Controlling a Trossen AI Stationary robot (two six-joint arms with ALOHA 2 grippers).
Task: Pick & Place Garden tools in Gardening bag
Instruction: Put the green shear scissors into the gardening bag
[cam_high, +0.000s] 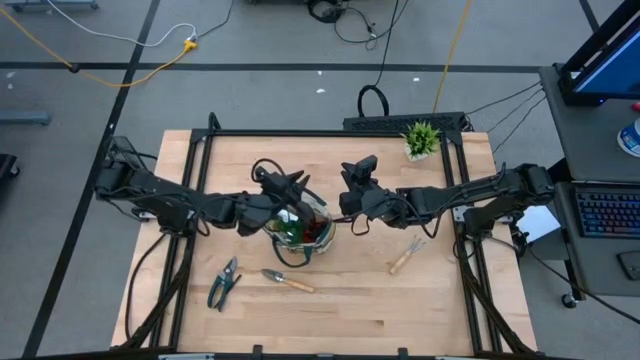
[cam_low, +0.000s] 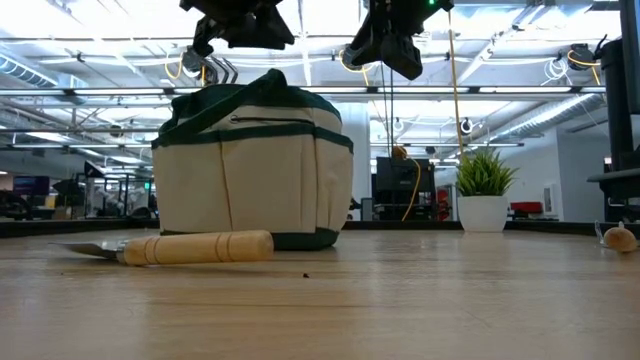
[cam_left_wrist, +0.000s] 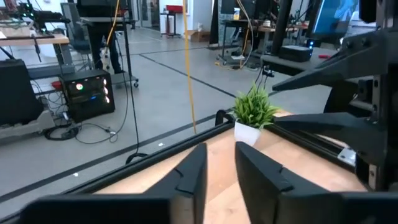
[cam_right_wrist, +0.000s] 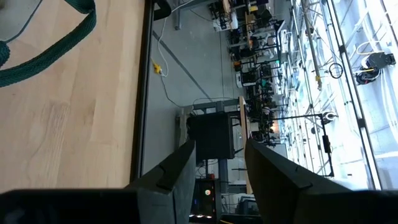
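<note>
We've got the left arm moving high over the gardening bag (cam_high: 300, 225), clear of its mouth, and the right arm parked high to the right of the bag. Left gripper (cam_left_wrist: 219, 171) and right gripper (cam_right_wrist: 217, 168) are both spread, empty. Pruners (cam_high: 224, 283), trowel (cam_high: 286, 281) and hand fork (cam_high: 405, 256) lie on the table (cam_high: 380, 310) (likely next picks).

Bright, even light comes from long ceiling lamps (cam_low: 100, 45). Shadows on the table (cam_high: 350, 310) are soft and faint. In the low view the near table edge looks blurry. The ceiling glares white.
</note>
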